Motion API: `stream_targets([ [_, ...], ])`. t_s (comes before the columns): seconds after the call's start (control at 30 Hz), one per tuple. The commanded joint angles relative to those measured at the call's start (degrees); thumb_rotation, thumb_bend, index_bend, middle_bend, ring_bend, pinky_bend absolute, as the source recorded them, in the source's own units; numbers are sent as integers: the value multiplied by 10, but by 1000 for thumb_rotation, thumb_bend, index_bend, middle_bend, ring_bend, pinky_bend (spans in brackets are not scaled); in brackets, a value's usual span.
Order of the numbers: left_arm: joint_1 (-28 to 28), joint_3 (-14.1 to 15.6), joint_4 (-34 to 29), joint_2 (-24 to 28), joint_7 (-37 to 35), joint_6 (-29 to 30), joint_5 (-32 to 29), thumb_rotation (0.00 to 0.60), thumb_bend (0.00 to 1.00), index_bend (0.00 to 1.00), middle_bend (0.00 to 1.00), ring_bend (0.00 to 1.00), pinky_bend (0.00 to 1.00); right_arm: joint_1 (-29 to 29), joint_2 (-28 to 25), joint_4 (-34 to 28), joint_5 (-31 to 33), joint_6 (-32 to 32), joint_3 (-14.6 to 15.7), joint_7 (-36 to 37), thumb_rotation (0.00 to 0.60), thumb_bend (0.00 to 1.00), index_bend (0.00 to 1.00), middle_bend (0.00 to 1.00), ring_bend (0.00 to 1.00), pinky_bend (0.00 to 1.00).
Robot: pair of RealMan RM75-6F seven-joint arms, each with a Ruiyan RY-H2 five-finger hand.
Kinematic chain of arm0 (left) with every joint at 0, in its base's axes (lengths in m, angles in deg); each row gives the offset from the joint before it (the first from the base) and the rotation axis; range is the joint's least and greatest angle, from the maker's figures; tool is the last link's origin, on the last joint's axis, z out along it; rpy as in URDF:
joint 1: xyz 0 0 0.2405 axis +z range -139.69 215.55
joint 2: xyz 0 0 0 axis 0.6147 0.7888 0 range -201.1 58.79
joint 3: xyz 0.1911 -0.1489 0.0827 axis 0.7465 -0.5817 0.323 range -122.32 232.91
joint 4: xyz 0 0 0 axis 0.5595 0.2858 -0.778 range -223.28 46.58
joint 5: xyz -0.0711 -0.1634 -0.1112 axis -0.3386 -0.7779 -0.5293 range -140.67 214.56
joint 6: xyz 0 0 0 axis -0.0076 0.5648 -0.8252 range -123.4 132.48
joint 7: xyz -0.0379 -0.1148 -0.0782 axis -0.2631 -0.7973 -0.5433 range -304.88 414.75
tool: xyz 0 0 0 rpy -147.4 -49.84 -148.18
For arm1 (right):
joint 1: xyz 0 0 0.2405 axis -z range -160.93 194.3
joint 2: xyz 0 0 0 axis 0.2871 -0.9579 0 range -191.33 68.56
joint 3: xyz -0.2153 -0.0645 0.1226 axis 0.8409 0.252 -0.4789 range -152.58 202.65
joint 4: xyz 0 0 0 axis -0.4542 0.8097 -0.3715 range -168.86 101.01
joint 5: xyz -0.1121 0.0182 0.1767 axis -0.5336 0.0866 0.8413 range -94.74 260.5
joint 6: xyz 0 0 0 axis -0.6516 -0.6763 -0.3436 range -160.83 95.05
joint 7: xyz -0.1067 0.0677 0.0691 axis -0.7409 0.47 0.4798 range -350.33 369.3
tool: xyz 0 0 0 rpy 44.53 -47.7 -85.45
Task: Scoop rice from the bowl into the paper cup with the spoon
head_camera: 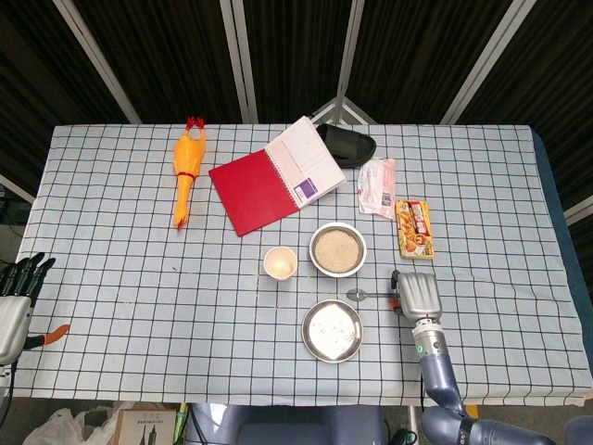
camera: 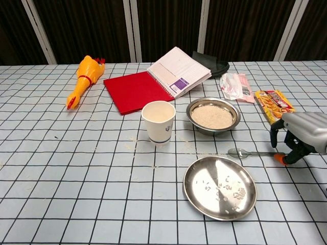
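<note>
Left robot hand (head_camera: pixel 13 298), fingers apart, only in head view; right robot hand (camera: pixel 296 133) fingers around spoon (camera: pixel 244 152) handle.

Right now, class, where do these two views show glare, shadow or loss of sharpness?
Head view: even overhead light, faint shadows, and the steel plate glares white. Chest view: the plate reflects softly, the spoon glints, and the right hand is cropped at the frame edge.

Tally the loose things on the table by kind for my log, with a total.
Metal tableware: 3 — bowl of rice, plate with scattered rice grains, spoon
Paper cup: 1
Notebook: 1
Rubber chicken: 1
Food packets: 2 — pink packet, yellow box
Black slipper: 1
Total: 9
</note>
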Motion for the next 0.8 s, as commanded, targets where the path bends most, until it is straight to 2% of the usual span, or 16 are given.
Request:
stream_targets([
  [0.03, 0, 0, 0, 0, 1, 0, 0, 600, 0, 0, 0, 0, 0, -1, 3, 3, -1, -1, 2, 1, 600, 395, 541, 922, 980, 884],
  [0.63, -1, 0, -1, 1, 0, -1, -1, 600, 0, 0, 0, 0, 0, -7, 12, 15, 6, -3, 8, 6, 600, 399, 552, 922, 980, 884],
  [0.8, -1, 0, -1, 1, 0, -1, -2, 600, 0, 0, 0, 0, 0, -8, 15, 18, 9, -2, 12, 5, 600, 442, 579, 922, 980, 884],
])
